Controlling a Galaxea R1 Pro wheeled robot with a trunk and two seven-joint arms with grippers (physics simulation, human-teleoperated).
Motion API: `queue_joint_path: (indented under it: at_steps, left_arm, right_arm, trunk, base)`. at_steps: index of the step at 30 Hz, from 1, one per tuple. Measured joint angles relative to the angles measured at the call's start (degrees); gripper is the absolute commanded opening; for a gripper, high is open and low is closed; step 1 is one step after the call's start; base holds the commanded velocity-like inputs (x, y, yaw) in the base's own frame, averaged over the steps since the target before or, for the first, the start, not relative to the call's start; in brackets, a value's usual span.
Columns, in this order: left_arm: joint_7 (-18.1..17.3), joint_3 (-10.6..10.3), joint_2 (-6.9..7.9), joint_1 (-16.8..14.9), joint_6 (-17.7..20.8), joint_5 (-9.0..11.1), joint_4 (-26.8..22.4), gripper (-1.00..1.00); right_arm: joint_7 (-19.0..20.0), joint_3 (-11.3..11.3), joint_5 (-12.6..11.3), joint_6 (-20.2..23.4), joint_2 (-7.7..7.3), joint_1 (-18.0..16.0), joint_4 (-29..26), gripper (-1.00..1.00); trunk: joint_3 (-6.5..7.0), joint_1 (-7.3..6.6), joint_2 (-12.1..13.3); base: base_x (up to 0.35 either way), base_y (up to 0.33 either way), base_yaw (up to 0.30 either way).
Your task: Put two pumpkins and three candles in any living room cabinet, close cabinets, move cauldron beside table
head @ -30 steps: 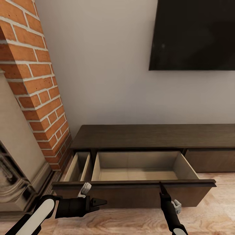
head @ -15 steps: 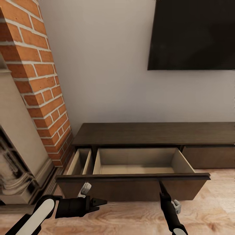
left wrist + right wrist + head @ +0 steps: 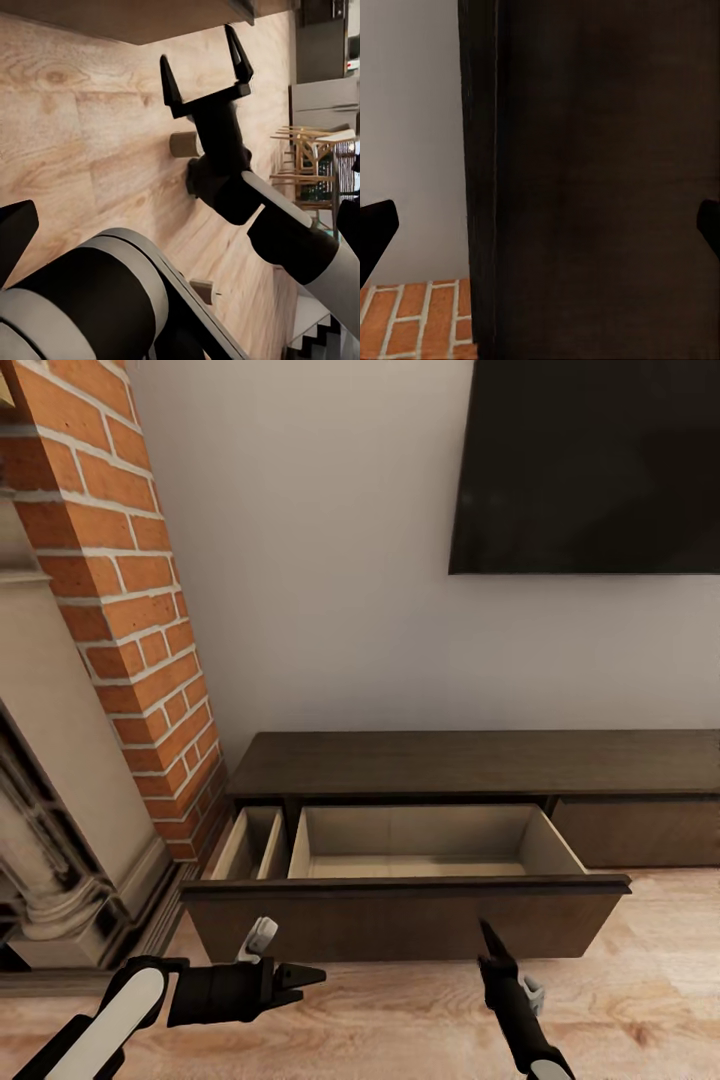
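The cabinet (image 3: 480, 762) is a long low dark brown unit against the white wall. Its left drawer (image 3: 420, 840) is pulled out and its pale beige inside looks bare. A narrower beige compartment (image 3: 250, 845) shows beside it. My right gripper (image 3: 486, 940) points up at the dark drawer front (image 3: 400, 920), a little short of it, and is open with nothing between its fingers (image 3: 169, 81). That drawer front (image 3: 607, 180) shows close up in the right wrist view. My left gripper (image 3: 310, 980) hangs low over the floor, pointing right, open and bare. Two candles stand on the floor in the left wrist view. The pumpkins, cauldron and table are out of view.
A red brick column (image 3: 130, 610) and a pale fireplace surround (image 3: 60, 820) stand at the left. A black TV (image 3: 590, 460) hangs on the wall above the unit. Wood floor (image 3: 400, 1010) lies under both arms. Wooden chairs (image 3: 307, 161) stand far off.
The whole picture has shifted: the camera has drawn back from the unit, so the drawer front now sits higher and smaller. Both arms hold the same pose and the drawer stays open.
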Motion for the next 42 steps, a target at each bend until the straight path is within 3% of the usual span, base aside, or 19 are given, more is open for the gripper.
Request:
queue_joint_path:
  at_steps: [5, 10, 16, 24, 31, 42]
  left_arm:
    - [0.05, 0.55, 0.17, 0.0, 0.0, 0.98, -0.05, 1.0]
    - [0.16, 0.64, 0.39, -0.16, 0.01, 3.2, 0.0, 1.0]
    - [0.24, 0.71, 0.79, -0.45, 0.01, 3.31, 0.06, 1.0]
    - [0.53, 1.0, 2.11, -0.52, 0.0, 3.38, -0.05, 1.0]
    - [0.62, 1.01, 2.22, -0.57, 0.01, 3.37, -0.06, 1.0]
    - [0.62, 1.0, 2.21, -0.54, 0.01, 3.46, -0.05, 1.0]
  right_arm:
    - [-2.9, -0.02, 0.15, 8.39, 0.01, -0.59, -0.26, 1.0]
    - [-8.26, -0.04, -0.01, 20.25, -0.18, -1.9, -0.57, 1.0]
    - [-8.96, -0.38, -0.38, 33.05, -0.71, -1.87, 0.04, 1.0]
    - [-8.86, -0.12, 0.26, 35.72, -3.78, -0.99, 4.05, 1.0]
    - [-8.75, -0.09, 0.27, 35.79, -3.95, -0.92, 11.29, 1.0]
    - [-9.18, -0.07, -0.01, 35.04, -3.95, -0.91, 12.9, 1.0]
  trunk:
    - [0.44, -0.05, 0.02]
    - [1.55, -0.18, 0.09]
    - [2.88, -0.34, 0.17]
    - [4.65, -0.54, 0.28]
    - [6.12, -1.1, 1.14]
    - [8.1, -3.52, 5.55]
  base:
    - [-0.001, 0.0, 0.0]
    - [0.0, 0.0, 0.0]
    - [0.0, 0.0, 0.0]
    - [0.0, 0.0, 0.0]
    - [0.0, 0.0, 0.0]
    - [0.0, 0.0, 0.0]
